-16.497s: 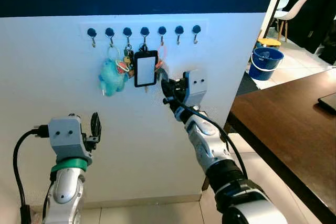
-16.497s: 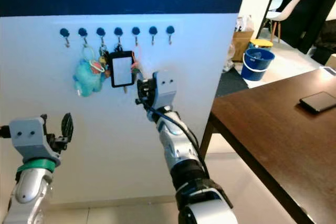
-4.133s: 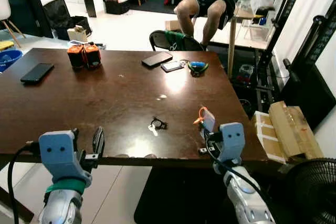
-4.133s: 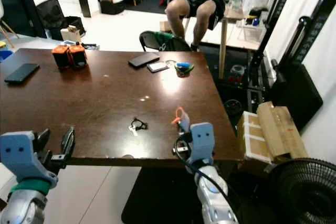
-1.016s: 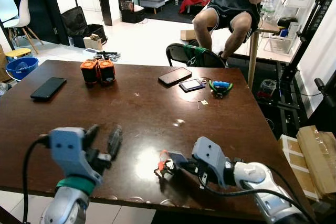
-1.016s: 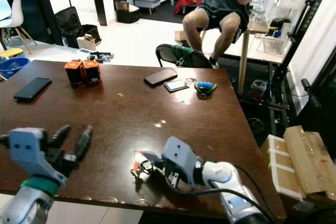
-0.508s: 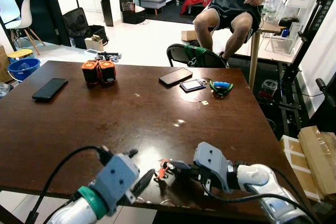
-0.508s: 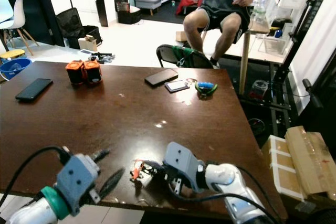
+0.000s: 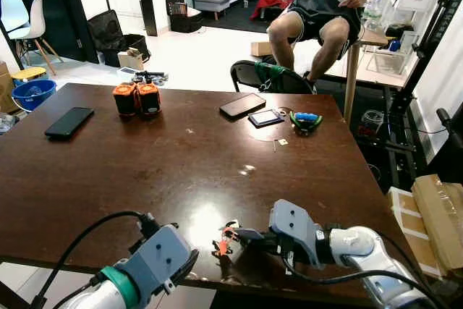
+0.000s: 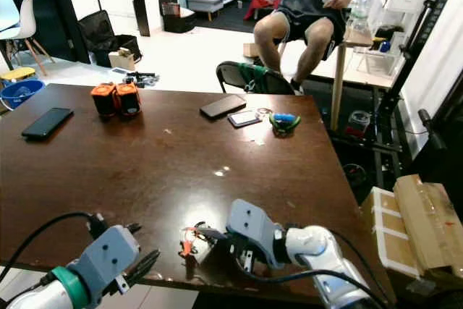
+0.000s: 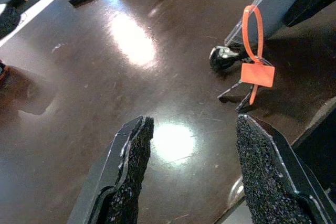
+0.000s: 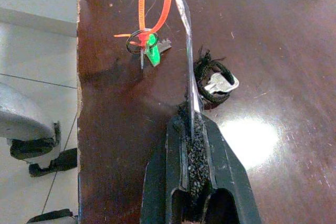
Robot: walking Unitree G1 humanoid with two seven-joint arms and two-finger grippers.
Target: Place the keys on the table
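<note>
Right pincer (image 12: 190, 116), stretched low over the table (image 9: 145, 157), pinches shut on the keys (image 12: 149, 45).

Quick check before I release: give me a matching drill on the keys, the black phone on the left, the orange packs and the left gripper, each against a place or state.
Things:
1. keys
2. black phone
3. orange packs
4. left gripper

Places or states:
A. lying flat near the left edge of the table
B. open, fingers apart
C. by the near edge, their tag pinched in the right gripper
D. standing side by side on the far half

Pairs: 1-C, 2-A, 3-D, 4-B
</note>
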